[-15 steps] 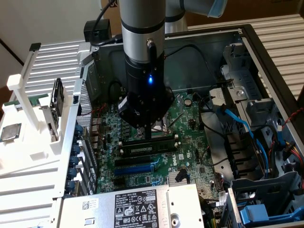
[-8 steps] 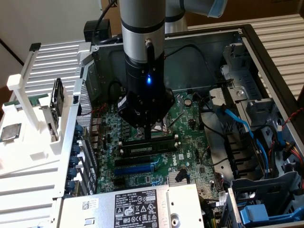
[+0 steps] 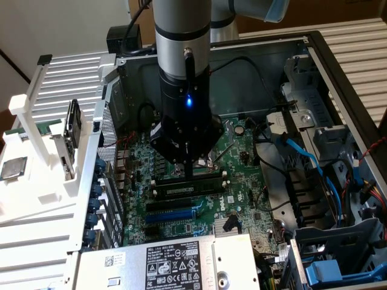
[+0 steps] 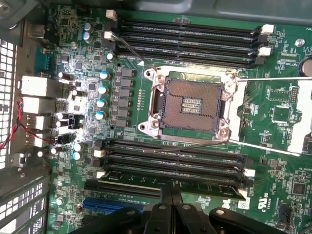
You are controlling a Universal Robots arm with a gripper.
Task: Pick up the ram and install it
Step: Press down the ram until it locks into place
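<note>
Reading what's legible: the white-on-black label [image 3: 175, 260] on the silver power supply box [image 3: 121, 266], at the near edge of the open computer case [image 3: 338, 66] in the exterior view, carries the word "DELL" at its top corner, then rows of small certification marks and fine print too small to make out. Beside it sits a small white barcode sticker [image 3: 113, 261], code unreadable. On the green motherboard [image 4: 278, 161], wrist view, there's a white recognition mark [image 4: 263, 200] near the board's edge, and tiny white silkscreen lettering by the slots, not legible.
</note>
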